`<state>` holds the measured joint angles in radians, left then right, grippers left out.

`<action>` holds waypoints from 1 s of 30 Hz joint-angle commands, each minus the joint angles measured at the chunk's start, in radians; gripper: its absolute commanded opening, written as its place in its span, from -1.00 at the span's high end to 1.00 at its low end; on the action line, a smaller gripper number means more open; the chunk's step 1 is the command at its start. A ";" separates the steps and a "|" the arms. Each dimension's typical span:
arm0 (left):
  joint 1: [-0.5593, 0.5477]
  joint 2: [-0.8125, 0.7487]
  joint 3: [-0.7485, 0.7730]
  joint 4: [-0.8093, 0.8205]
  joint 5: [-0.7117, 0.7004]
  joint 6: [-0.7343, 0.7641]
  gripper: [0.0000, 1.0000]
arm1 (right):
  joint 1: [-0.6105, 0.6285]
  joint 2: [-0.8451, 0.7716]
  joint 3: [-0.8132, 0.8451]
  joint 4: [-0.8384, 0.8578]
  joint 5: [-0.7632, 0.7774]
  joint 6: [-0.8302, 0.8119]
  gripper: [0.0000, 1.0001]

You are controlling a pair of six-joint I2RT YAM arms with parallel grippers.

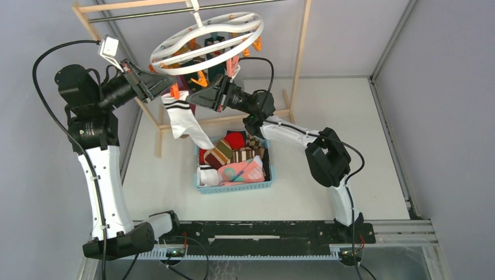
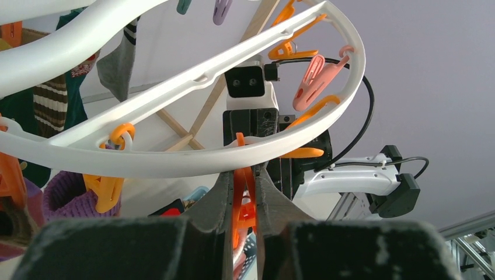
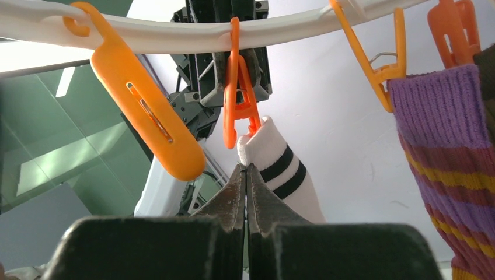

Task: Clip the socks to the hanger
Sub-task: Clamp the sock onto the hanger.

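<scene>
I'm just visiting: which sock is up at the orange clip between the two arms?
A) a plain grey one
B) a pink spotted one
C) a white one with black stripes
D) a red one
C: the right wrist view shows the white sock with two black stripes, its cuff at the mouth of the orange clip.

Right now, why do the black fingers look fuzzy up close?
Left wrist view: the left gripper, pinching an orange clip, sits too near the lens; the hanger looks sharper. Right wrist view: same blur on the right gripper, plus glare top left.
</scene>
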<state>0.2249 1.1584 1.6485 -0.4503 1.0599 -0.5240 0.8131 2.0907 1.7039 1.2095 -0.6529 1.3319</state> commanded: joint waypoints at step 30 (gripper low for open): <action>0.009 -0.023 -0.029 0.055 0.079 -0.033 1.00 | 0.029 -0.028 0.047 0.041 0.080 -0.044 1.00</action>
<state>0.2276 1.1629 1.6325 -0.4194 1.0805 -0.5423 0.8406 2.1212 1.7725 1.2366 -0.6273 1.3293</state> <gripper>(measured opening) 0.150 0.006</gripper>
